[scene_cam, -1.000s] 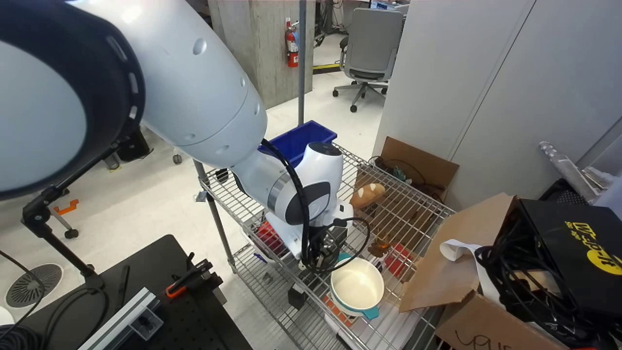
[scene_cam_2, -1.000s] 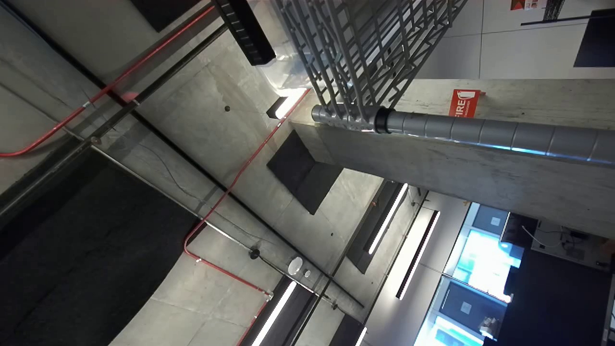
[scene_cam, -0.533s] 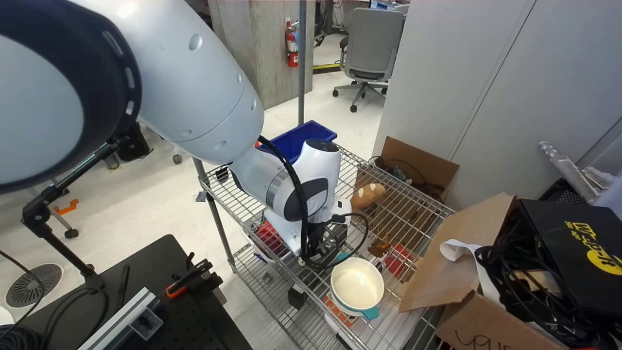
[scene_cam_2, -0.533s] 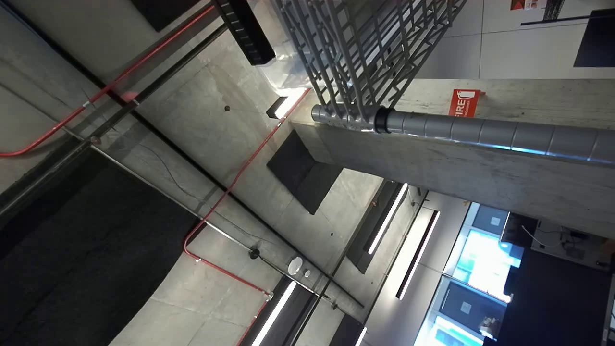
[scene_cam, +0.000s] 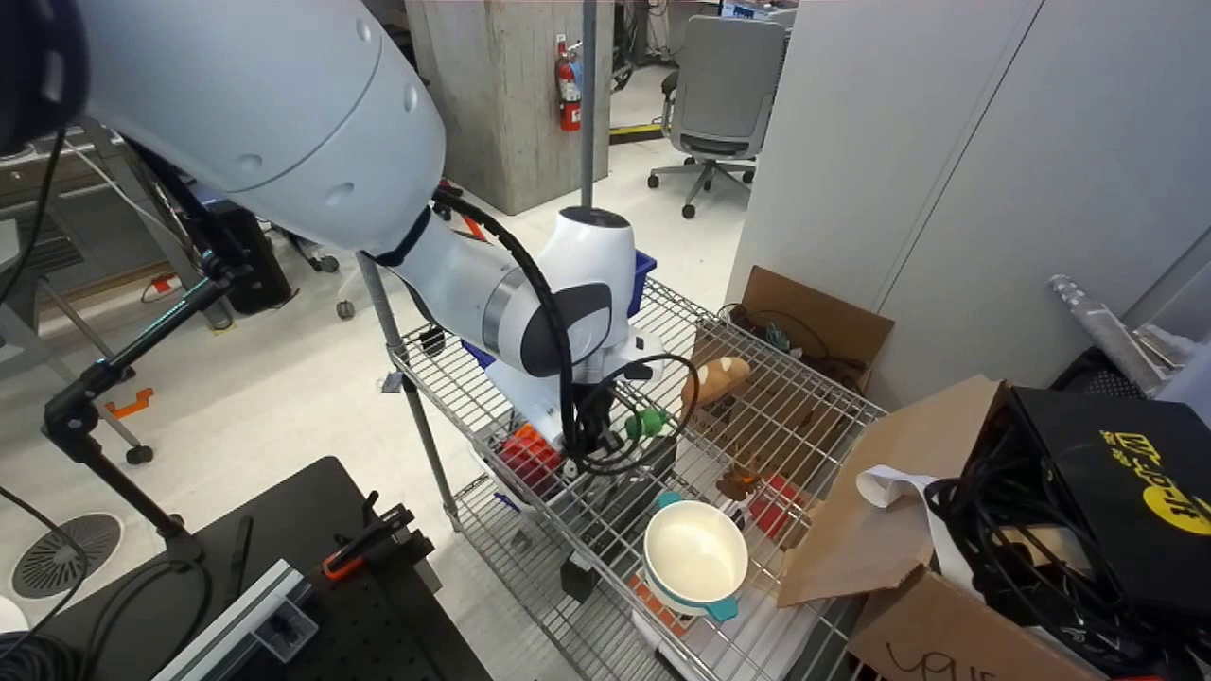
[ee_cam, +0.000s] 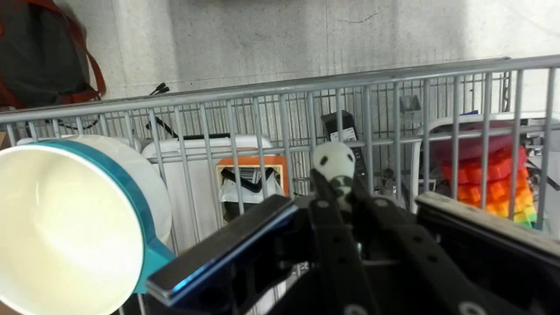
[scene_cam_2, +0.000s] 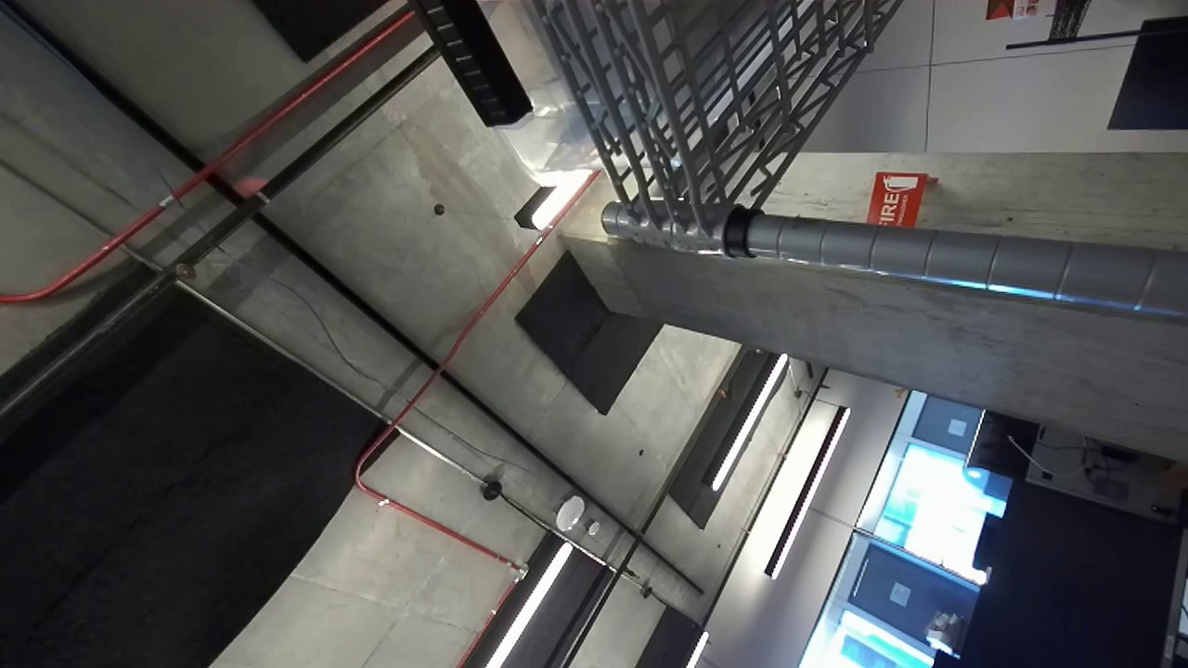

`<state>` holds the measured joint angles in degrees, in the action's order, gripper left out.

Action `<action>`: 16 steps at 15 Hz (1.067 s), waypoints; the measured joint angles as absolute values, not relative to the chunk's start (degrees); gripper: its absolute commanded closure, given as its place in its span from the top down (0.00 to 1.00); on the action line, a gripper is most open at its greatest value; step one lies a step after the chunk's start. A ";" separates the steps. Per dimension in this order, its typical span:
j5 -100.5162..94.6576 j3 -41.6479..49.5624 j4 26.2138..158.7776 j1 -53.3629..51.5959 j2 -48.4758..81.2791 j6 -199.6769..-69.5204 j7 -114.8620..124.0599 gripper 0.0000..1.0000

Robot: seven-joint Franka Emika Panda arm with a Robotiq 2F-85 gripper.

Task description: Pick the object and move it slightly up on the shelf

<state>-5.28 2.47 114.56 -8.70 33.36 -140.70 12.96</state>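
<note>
The object is a small white toy with a panda-like pattern [ee_cam: 334, 157], seen in the wrist view. My gripper [ee_cam: 341, 188] is shut on it, with a dark finger pressed to each side and the round white head standing out past the fingertips. Behind it runs the wire shelf, whose grey front rail [ee_cam: 271, 89] crosses the wrist view. In an exterior view my gripper [scene_cam: 598, 445] is over the wire shelf [scene_cam: 695, 326], partly covered by the looping cable; the toy cannot be made out there. How far it is above the wires I cannot tell.
A teal pot with cream inside [scene_cam: 695, 553] stands close by on the shelf. A bread-shaped toy [scene_cam: 716, 380], a green item [scene_cam: 646, 423] and a blue bin [scene_cam: 641, 284] are farther back. An open cardboard box [scene_cam: 908, 473] borders the rack. Rainbow-coloured pieces [ee_cam: 485, 175] show below the wires.
In an exterior view the arm and gripper have shifted up and left, away from the pot. The green item has come into sight, and the blue bin is now mostly covered by the arm.
</note>
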 measured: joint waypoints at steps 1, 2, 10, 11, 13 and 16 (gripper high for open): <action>-5.01 1.88 115.36 -8.75 32.57 -139.94 12.96 0.03; -4.66 1.21 116.06 -8.75 32.00 -139.24 13.00 0.03; -0.31 -2.22 117.80 -8.03 31.28 -140.91 9.91 0.03; 0.01 -2.39 118.11 -7.67 31.27 -141.43 8.88 0.03; 0.31 -2.44 119.05 -7.09 31.21 -141.45 7.42 0.03; 0.67 -2.61 120.60 -6.87 30.16 -140.36 6.95 0.03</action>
